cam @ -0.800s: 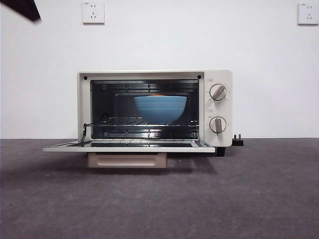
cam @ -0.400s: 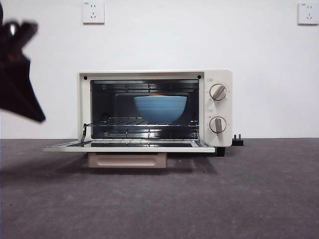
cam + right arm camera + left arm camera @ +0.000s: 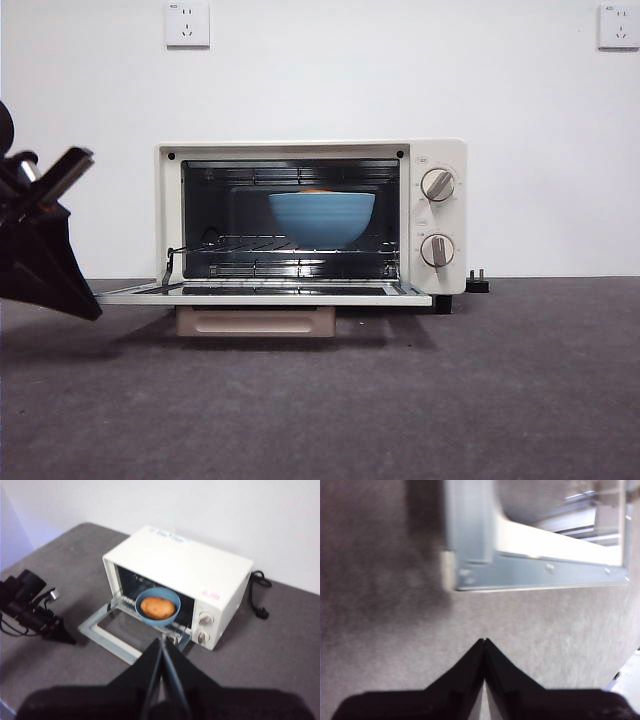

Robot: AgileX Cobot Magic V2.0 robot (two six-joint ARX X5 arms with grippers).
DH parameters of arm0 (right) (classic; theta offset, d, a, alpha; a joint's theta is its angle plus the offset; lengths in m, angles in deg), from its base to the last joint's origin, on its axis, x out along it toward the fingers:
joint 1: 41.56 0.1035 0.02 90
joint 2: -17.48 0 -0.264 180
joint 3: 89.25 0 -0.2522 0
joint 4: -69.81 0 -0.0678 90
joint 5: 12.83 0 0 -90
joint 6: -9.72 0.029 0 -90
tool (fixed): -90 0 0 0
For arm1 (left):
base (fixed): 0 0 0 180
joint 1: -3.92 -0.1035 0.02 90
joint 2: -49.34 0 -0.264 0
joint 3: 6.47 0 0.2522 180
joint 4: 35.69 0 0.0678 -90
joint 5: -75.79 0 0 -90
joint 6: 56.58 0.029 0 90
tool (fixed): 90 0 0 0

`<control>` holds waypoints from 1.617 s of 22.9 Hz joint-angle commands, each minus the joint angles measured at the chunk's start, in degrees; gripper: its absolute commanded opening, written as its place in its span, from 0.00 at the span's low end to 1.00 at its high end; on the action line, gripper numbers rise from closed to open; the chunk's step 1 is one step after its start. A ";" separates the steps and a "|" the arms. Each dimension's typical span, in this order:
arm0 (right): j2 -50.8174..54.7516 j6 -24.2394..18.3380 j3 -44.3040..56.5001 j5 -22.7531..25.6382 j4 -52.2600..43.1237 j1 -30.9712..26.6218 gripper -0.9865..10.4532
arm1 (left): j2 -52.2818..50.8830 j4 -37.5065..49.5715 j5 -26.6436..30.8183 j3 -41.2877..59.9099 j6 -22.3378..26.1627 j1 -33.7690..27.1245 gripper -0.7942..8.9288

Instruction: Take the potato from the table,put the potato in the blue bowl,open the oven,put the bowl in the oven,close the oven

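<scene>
While the left claw (image 3: 484,642), pinched shut, hangs beside the oven (image 3: 310,215) door, empty.

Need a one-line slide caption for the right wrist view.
Potato in blue bowl inside open oven; left end effector shut beside door.

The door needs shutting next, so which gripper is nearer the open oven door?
Left. The left gripper sits low beside the door's outer corner; the right gripper hangs high above, farther back.
</scene>
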 commanded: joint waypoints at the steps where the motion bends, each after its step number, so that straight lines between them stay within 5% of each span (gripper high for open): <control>1: 1.75 -0.09 2.67 -0.04 1.14 0.04 0.08 | 1.36 1.05 1.11 0.55 -2.78 -0.13 0.07; 10: 4.68 1.86 5.92 -0.02 1.14 0.04 0.08 | 2.93 8.00 3.30 0.52 -13.03 -0.70 0.08; 19: 5.07 2.75 5.92 -0.02 1.14 0.04 0.08 | 2.93 7.67 6.91 0.52 -14.14 -1.77 0.07; 37: 5.07 5.07 5.92 -0.04 1.14 0.04 0.08 | 8.33 16.68 -1.73 0.39 -19.98 -1.79 0.07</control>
